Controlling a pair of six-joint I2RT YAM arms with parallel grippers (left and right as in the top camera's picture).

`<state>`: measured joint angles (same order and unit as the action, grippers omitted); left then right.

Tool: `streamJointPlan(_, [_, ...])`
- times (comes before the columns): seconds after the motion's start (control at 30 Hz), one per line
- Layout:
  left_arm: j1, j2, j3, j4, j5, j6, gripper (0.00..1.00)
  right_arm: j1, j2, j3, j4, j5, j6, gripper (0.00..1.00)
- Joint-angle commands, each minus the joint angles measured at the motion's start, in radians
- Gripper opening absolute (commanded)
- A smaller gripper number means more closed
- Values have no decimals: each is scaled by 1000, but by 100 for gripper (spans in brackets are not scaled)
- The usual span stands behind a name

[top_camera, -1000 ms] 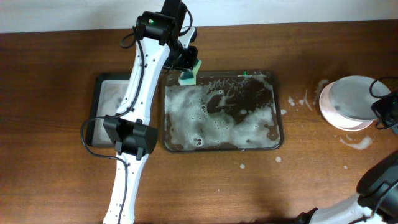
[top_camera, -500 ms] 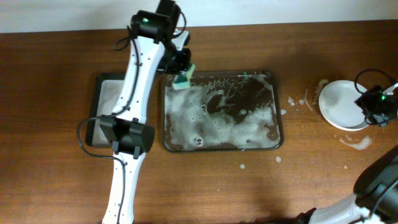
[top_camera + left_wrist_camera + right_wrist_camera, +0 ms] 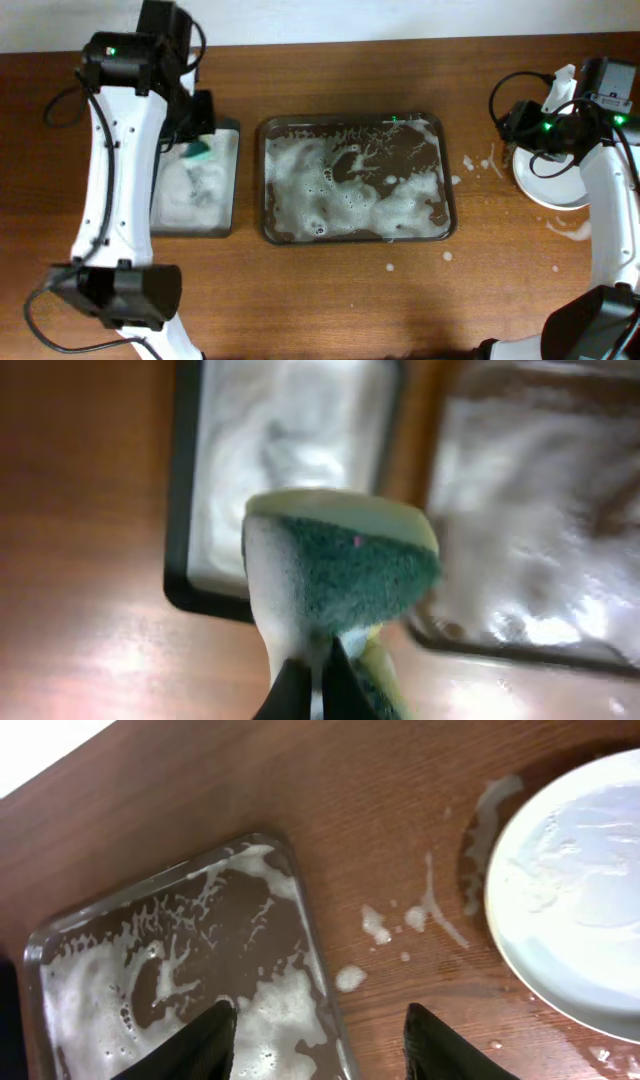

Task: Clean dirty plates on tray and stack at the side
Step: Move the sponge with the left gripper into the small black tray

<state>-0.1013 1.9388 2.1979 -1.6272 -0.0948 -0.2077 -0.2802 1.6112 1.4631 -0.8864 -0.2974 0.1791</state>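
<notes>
The tray [image 3: 450, 215] lies mid-table, wet with white suds, and no plate lies on it; its right end shows in the right wrist view [image 3: 300, 930]. The white plates [image 3: 560, 187] sit on the table right of it, partly hidden by my right arm, with a wet rim [image 3: 580, 890]. My right gripper [image 3: 512, 122] hangs open and holds nothing [image 3: 320, 1020], above the gap between tray and plates. My left gripper [image 3: 198, 140] is shut on a green sponge [image 3: 340, 560], held over the small dark tray [image 3: 225, 210].
The small tray [image 3: 180, 510] is full of foam and stands just left of the big tray [image 3: 540, 490]. Suds splashes [image 3: 480, 162] dot the wood round the plates, with another patch [image 3: 575, 228] in front of them. The table's back edge runs close behind both arms.
My left arm carried the sponge from the big tray's back-left corner leftward to over the small tray. My right gripper opened, let go of the top plate and rose back and left.
</notes>
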Motion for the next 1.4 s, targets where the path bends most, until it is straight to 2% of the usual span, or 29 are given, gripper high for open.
streamJointPlan(0.0, [72,15,-271,231,-60,5,0,39,5,5,-1,-2,-15,55])
streamJointPlan(0.1, [90,15,-469,452,-58,22,5,44,5,5,-16,-2,-23,56])
streamJointPlan(0.13, [90,15,-514,485,-55,22,17,44,5,5,-23,-2,-32,56])
streamJointPlan(0.17, [90,15,-549,505,-51,22,23,45,5,5,-26,-2,-45,56])
streamJointPlan(0.23, [90,15,-574,515,-52,22,60,44,5,5,-26,-2,-44,56])
streamJointPlan(0.27, [90,15,-574,516,-51,22,87,44,5,5,-26,-2,-45,56])
streamJointPlan(0.3, [90,15,-568,517,-51,21,99,44,5,5,-27,-2,-45,56])
streamJointPlan(0.43, [90,0,-422,422,-21,22,99,44,-2,10,-43,-6,-44,53])
streamJointPlan(0.5, [89,-34,-216,274,-13,22,99,44,-68,28,-77,-6,-67,52])
streamJointPlan(0.6, [89,-105,-34,200,35,22,99,44,-209,89,-139,-6,-115,52])
streamJointPlan(0.7, [90,-152,-31,193,-2,22,99,44,-352,114,-193,-2,-175,54])
streamJointPlan(0.77, [89,-155,-32,205,17,-2,99,44,-470,113,-222,41,-179,60])
streamJointPlan(0.8, [89,-155,-34,225,58,-37,99,44,-503,113,-228,48,-179,68])
streamJointPlan(0.83, [89,-155,-35,233,77,-39,99,44,-541,113,-234,47,-179,98])
streamJointPlan(1.0, [89,-155,-35,226,77,-39,99,44,-656,113,-293,40,-179,98])
streamJointPlan(1.3, [89,-155,-35,226,77,-39,99,44,-641,105,-310,44,-235,98])
streamJointPlan(1.37, [89,-155,-35,226,77,-39,99,65,-648,47,-254,40,-235,98])
